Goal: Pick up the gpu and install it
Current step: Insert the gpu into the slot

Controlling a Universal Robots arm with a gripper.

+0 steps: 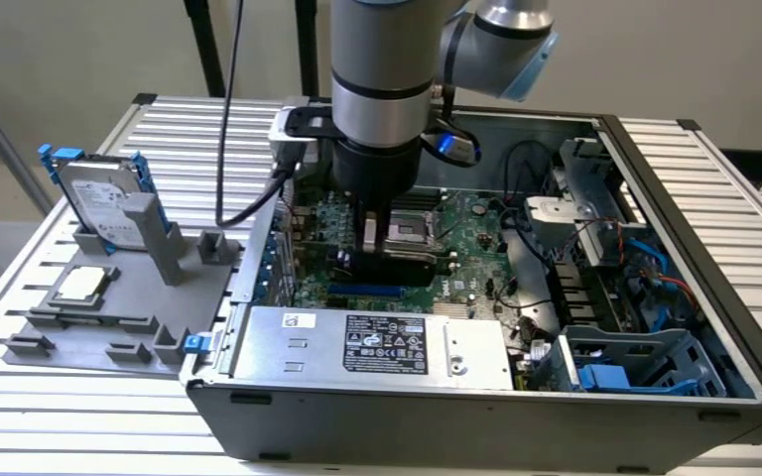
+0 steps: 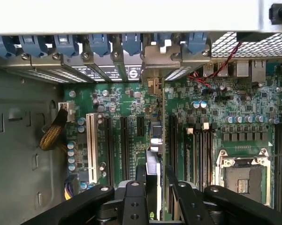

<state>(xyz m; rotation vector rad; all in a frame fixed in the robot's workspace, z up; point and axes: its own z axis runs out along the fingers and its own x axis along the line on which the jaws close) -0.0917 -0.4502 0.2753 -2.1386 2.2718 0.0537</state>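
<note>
The claw [image 2: 152, 187] is clenched on the gpu [image 2: 153, 154], which stands on its thin edge between the two black fingers [image 2: 133, 201]. The card is down inside the open computer case [image 1: 698, 297], right over the green main board [image 2: 131, 117]. It lines up with one of the long black slots [image 2: 171, 140], and its silver end piece [image 2: 155, 54] sits at the back wall of the case among the blue clips [image 2: 98, 44]. I cannot tell if the card is pushed all the way in.

In the exterior view, the arm [image 1: 381, 79] reaches straight down into the case. On that view's left, a gray holder [image 1: 90, 317] rests on the ribbed surface [image 1: 37, 397]. It carries a hard drive [image 1: 96, 203] standing up and a small square chip [image 1: 79, 286] lying flat.
</note>
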